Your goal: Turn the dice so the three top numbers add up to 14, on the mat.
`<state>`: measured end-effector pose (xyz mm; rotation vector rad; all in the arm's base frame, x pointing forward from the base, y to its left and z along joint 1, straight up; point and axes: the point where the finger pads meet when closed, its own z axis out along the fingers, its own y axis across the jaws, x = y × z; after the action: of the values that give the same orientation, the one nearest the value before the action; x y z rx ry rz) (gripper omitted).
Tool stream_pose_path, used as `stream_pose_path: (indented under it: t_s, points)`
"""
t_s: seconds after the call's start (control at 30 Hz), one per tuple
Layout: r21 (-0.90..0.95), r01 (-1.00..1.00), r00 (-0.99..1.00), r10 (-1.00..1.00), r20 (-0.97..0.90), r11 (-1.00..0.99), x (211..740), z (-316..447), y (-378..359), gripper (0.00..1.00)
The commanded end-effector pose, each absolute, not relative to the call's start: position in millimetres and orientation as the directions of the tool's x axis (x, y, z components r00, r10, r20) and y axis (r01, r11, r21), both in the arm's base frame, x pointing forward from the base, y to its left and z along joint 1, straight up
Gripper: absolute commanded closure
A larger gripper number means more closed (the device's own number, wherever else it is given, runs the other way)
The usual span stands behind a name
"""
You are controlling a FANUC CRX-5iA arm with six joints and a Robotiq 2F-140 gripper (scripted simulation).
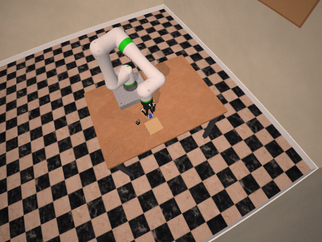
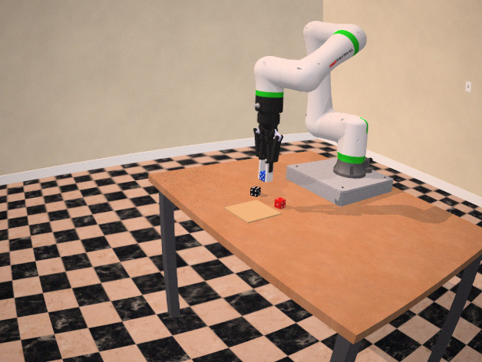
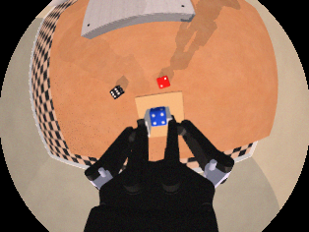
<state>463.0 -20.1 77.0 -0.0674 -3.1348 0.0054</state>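
My gripper (image 2: 265,176) is shut on a blue die (image 2: 262,176) and holds it in the air above the table, over the tan mat (image 2: 252,211). The blue die also shows in the wrist view (image 3: 157,117) between my fingertips, with the mat below it, and in the top view (image 1: 149,116). A black die (image 2: 255,190) lies on the table beside the mat; it also shows in the top view (image 1: 137,121) and in the wrist view (image 3: 117,91). A red die (image 2: 279,202) (image 3: 162,83) lies on the table just off the mat's edge. It is hidden behind the arm in the top view.
The robot's grey base plate (image 2: 338,181) stands at the back of the wooden table. The mat (image 1: 154,125) lies near the table's front edge in the top view.
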Motion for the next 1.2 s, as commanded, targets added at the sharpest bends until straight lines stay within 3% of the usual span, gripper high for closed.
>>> stream_pose_path:
  t_s: [0.0, 1.17]
  points:
    - [-0.004, 0.043, -0.999, 0.043, 0.006, 0.999, 463, 77, -20, 0.84]
    - [-0.004, 0.043, -0.999, 0.043, 0.006, 0.999, 463, -18, -20, 0.84]
